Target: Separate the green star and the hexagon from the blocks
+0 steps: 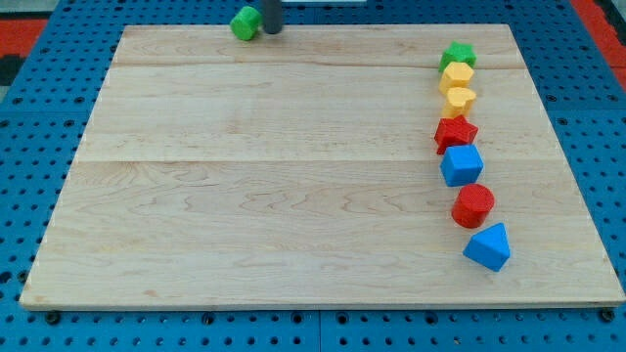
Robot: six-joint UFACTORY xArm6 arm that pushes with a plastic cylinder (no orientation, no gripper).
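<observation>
Our rod has no fingers to open or close, so it holds nothing; it ends in my tip [271, 30], which sits at the board's [245, 196] top edge, left of centre. The tip is just beside the green block [245, 22], on that block's right; we cannot tell whether they touch. That block's shape is unclear.

The other blocks run in a column down the board's right side. From the top: green star [457, 55], yellow hexagon [457, 75], yellow block [459, 99], red star [455, 133], blue cube [461, 165], red cylinder [473, 205], blue triangle [488, 247]. The star and hexagon touch, and the hexagon touches the yellow block below it. All lie well apart from the tip.
</observation>
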